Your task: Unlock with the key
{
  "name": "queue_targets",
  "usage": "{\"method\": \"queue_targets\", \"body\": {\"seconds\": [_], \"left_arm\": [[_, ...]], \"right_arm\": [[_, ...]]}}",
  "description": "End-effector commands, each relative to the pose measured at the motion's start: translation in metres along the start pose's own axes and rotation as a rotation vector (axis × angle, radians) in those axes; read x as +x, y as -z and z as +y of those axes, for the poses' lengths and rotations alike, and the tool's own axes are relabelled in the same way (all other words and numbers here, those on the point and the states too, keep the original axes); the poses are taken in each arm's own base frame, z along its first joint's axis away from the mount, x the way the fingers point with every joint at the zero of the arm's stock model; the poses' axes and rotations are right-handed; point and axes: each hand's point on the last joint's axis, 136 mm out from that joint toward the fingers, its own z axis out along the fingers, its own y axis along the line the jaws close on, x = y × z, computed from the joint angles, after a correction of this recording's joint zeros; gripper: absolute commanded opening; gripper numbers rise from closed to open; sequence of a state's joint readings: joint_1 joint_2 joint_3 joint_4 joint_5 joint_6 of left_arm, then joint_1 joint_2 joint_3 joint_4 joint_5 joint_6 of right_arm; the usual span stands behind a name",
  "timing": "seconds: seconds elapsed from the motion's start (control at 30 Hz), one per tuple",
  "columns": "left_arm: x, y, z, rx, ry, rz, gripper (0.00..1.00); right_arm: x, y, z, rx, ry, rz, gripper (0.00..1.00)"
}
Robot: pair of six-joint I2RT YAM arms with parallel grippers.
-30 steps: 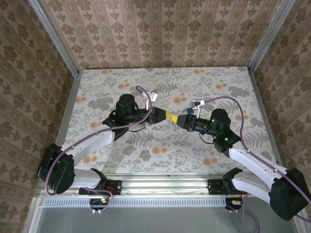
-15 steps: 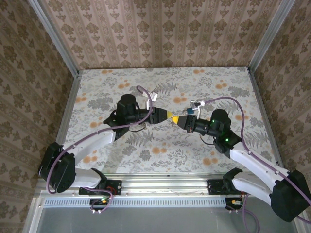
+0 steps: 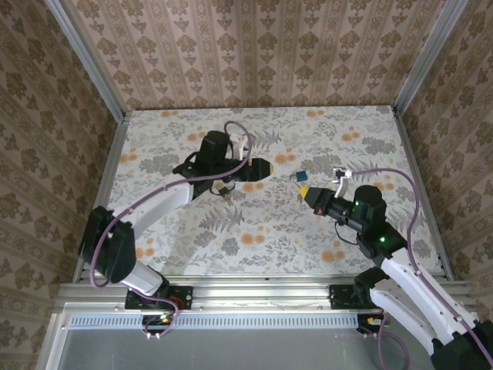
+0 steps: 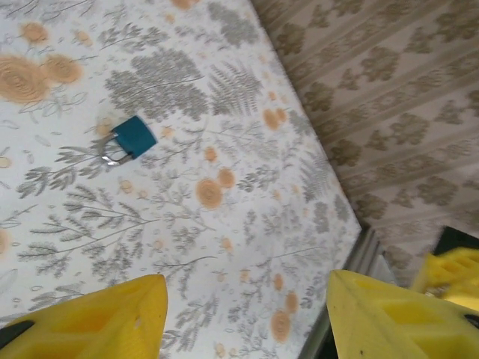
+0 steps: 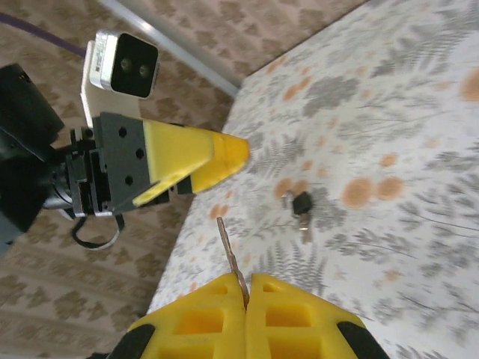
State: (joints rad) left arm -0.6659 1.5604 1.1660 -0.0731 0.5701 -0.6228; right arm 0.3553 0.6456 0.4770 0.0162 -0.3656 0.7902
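The right gripper is clenched on the key. Its two yellow fingers press together at the bottom of the right wrist view, and a thin metal blade pokes up from the seam between them, tilted slightly left. The key's head is hidden inside the grip. In the top view the key is too small to make out.

The left gripper is released. Its yellow fingers stand wide apart in the lower corners of the left wrist view, with nothing between them.

The padlock lies flat on the flowered table, in the upper left of that view. It has a small blue body with a silver shackle at its lower left end. Whether the shackle is latched is hard to tell at this size.

In the top view the padlock sits just right of centre, between the two grippers and seemingly apart from both.
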Motion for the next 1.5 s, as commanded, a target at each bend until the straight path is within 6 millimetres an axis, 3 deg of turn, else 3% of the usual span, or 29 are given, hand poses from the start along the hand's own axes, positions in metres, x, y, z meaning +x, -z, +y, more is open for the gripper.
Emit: {"method": "queue_targets", "body": {"seconds": [0.0, 0.33, 0.53, 0.8, 1.17, 1.47], "left_arm": [[0.003, -0.016, 0.027, -0.115, -0.004, 0.07, 0.74], [-0.027, -0.089, 0.065, -0.198, 0.022, 0.124, 0.74], [-0.032, -0.14, 0.078, -0.215, 0.006, 0.189, 0.74], [-0.037, -0.191, 0.087, -0.174, 0.024, 0.202, 0.74], [-0.024, -0.232, 0.098, -0.145, 0.033, 0.259, 0.75], [0.0, -0.244, 0.097, -0.102, 0.05, 0.329, 0.69]], "right_arm": [[0.007, 0.017, -0.037, 0.171, -0.019, -0.025, 0.0], [0.017, 0.049, -0.074, 0.332, -0.04, -0.082, 0.0], [0.024, 0.055, -0.082, 0.351, -0.051, -0.083, 0.0], [0.031, 0.061, -0.087, 0.366, -0.055, -0.078, 0.0], [0.031, 0.063, -0.088, 0.371, -0.049, -0.081, 0.0], [0.032, 0.063, -0.091, 0.378, -0.056, -0.081, 0.0]]}}
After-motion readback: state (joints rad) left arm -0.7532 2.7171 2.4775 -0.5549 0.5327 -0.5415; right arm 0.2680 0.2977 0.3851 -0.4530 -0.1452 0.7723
